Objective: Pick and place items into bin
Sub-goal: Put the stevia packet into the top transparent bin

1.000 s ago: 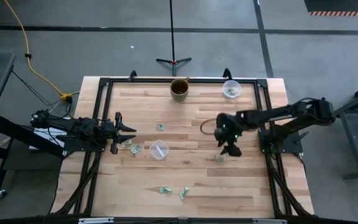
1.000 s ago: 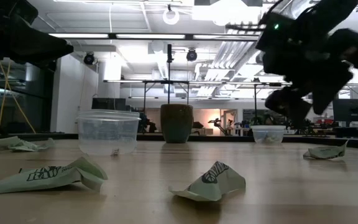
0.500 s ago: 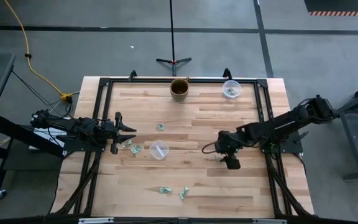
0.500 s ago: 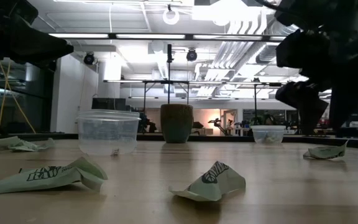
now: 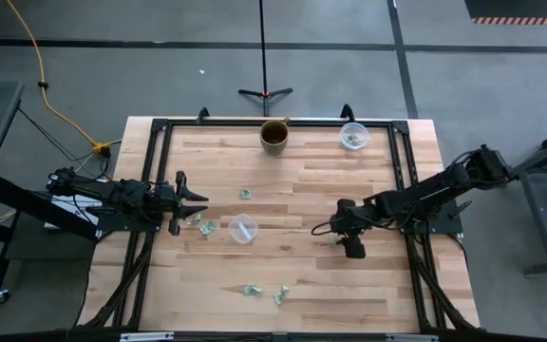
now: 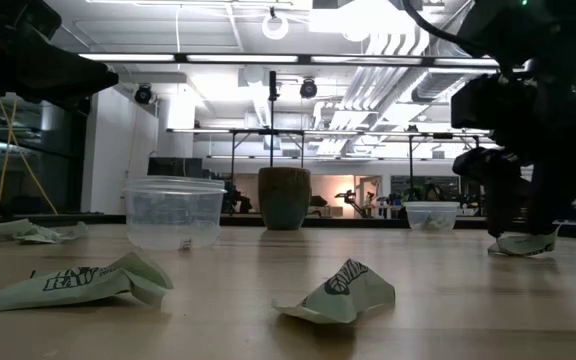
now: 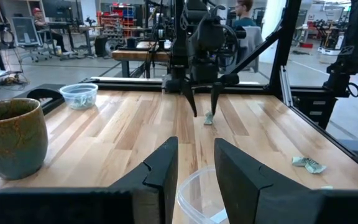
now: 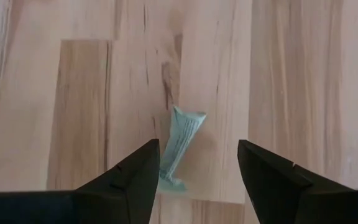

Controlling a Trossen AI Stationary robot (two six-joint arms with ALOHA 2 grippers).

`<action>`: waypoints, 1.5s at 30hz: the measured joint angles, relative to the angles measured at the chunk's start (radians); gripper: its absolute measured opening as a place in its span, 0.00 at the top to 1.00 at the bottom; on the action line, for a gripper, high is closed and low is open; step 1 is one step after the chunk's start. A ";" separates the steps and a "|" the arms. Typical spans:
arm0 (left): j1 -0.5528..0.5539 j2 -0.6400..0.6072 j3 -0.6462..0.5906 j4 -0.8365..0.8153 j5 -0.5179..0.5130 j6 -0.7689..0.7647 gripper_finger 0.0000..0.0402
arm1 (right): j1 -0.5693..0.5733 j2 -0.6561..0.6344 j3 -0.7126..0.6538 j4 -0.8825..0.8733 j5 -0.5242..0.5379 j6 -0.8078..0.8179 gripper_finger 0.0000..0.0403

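The right claw (image 5: 351, 245) has dropped right down over the bench (image 5: 292, 285) now, where a second ago it was hanging higher and slightly further up the overhead frame. That puts it squarely over its target, so the pick looks imminent. Its fingers (image 8: 135, 180) are spread wide, holding nothing, and the crumpled green-and-white wrapper (image 8: 179, 149) lies between them. In the low view that wrapper (image 6: 524, 243) sits at the right edge, just under the claw tips.

In the right wrist view the wrapper is a narrow strip, its long axis running from lower left to upper right, broad end uppermost.

The left claw (image 7: 194, 171) waits at middle left of the overhead frame, partly open and empty, to the left of a clear plastic cup (image 5: 243, 228).
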 joint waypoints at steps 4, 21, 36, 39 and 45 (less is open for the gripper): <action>0.000 0.000 0.000 0.000 0.000 0.000 0.65 | 0.000 0.000 -0.016 0.016 0.002 0.009 0.51; 0.000 0.000 0.000 0.001 -0.020 0.000 0.65 | -0.001 0.001 -0.027 0.047 -0.039 0.027 0.66; 0.000 0.000 0.000 0.001 -0.029 0.000 0.65 | -0.003 0.103 -0.023 0.138 -0.049 -0.045 0.86; 0.000 0.000 0.000 0.001 -0.029 0.000 0.65 | -0.005 0.100 -0.026 0.161 -0.061 -0.096 0.98; 0.000 0.000 0.000 0.001 -0.029 0.000 0.65 | -0.049 0.080 -0.024 0.191 -0.017 -0.162 0.99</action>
